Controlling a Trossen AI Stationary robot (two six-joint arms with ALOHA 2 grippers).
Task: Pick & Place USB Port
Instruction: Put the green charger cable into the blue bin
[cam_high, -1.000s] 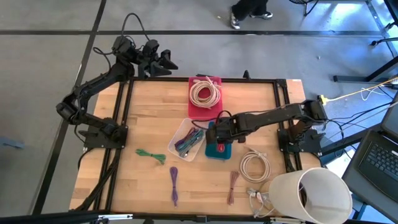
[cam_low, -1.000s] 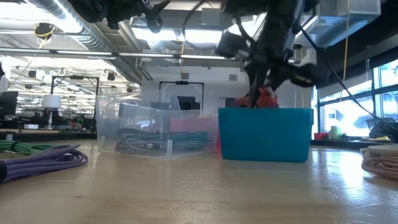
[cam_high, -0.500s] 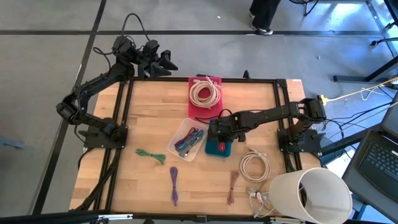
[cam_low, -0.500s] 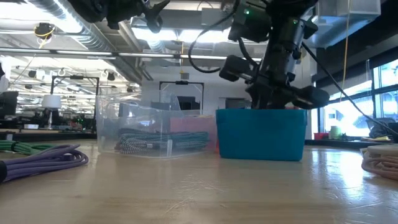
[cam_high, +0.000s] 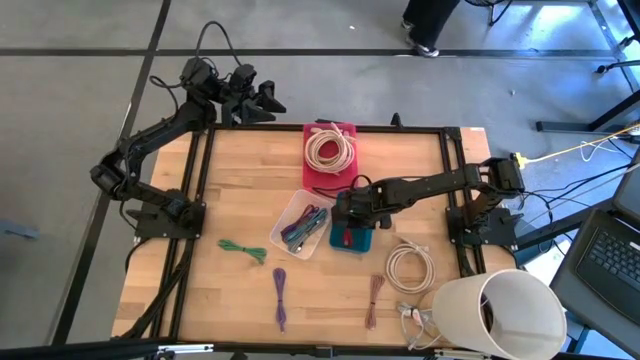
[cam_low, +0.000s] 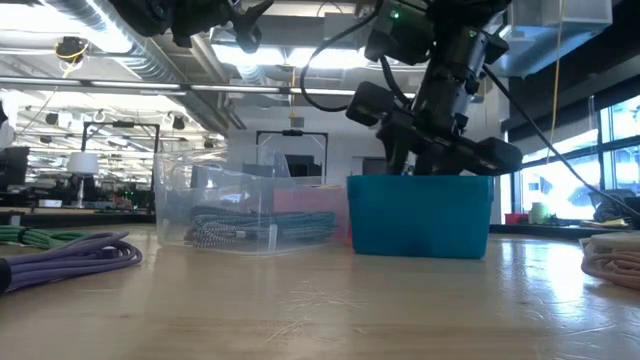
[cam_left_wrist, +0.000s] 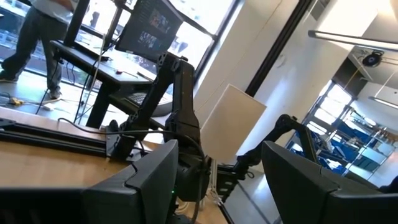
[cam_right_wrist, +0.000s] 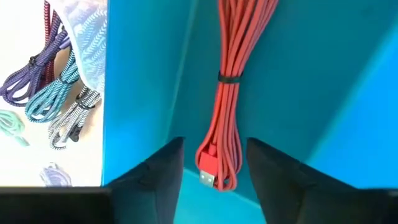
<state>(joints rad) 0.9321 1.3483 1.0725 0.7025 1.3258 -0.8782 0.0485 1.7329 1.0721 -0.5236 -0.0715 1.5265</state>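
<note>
The red cable (cam_right_wrist: 229, 93), bundled lengthwise with its USB plug (cam_right_wrist: 207, 178) at one end, lies loose inside the blue bin (cam_right_wrist: 348, 74). No writing is readable. The right gripper (cam_right_wrist: 211, 171) hangs over the bin, jaws released, straddling the plug end. The left gripper (cam_left_wrist: 214, 180), jaws apart, waits far from the bin.

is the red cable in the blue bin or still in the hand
In the bin. The red cable lies on the floor of the blue bin; the right hand is open above it.

A bundled cable (cam_right_wrist: 230, 87) lies in the bin (cam_high: 352, 236), with the clear tray (cam_high: 301, 224) just left of the bin, the cable coil (cam_high: 409, 266) to its right, and the flat tray (cam_high: 331, 155) behind it.
</note>
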